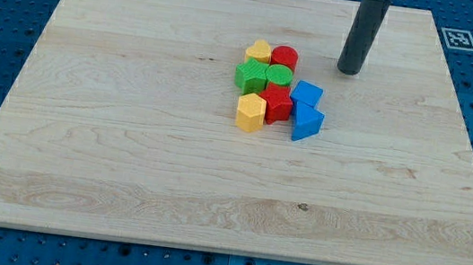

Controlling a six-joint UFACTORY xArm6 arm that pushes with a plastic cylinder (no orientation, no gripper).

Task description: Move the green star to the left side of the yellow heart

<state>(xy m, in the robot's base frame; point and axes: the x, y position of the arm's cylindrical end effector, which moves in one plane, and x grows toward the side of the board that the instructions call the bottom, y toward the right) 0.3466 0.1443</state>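
The green star (pixel 250 75) sits on the left side of a tight cluster of blocks near the middle of the wooden board (pixel 125 155). The yellow heart (pixel 258 51) lies just above it, at the cluster's top left, touching or nearly touching it. My tip (pixel 349 71) rests on the board to the right of the cluster, about a block's width right of the red cylinder (pixel 285 57), touching no block. The rod rises to the view's top edge.
A green cylinder (pixel 280 74) is right of the green star. A red star (pixel 276 103) and a yellow hexagon (pixel 251 113) lie below. Two blue blocks (pixel 306 94) (pixel 307 122) sit on the cluster's right. A marker tag (pixel 458 38) is at the board's top right corner.
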